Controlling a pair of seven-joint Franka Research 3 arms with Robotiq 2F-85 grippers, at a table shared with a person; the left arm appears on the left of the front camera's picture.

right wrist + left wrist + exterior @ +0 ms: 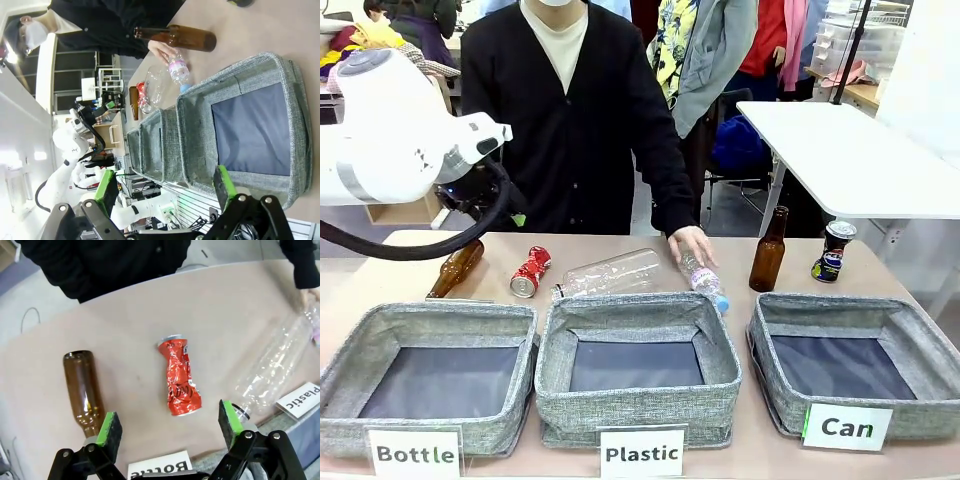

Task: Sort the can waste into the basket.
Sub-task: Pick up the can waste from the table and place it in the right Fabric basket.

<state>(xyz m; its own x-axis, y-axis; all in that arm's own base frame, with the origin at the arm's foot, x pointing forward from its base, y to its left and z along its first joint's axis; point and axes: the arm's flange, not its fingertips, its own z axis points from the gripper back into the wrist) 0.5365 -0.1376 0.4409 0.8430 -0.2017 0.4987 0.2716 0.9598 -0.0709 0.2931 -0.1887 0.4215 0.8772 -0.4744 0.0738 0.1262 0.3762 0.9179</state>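
Brown glass comes first on the left: a bottle lies on its side behind the basket marked "Bottle". Just beside it lies the red can, crushed and twisted in the middle, with white marks and a silver top. The left gripper hangs above this can, its jaws wide apart and nothing between them.

Next, a clear plastic bottle lies behind the "Plastic" basket. The person's hand rests on a smaller plastic bottle.

Further right a brown bottle stands upright, then the dark can, also upright and dented in the middle, with coloured print. Both stand behind the "Can" basket, whose dark lining shows. The right gripper is also wide open and holds nothing, with that basket before it.
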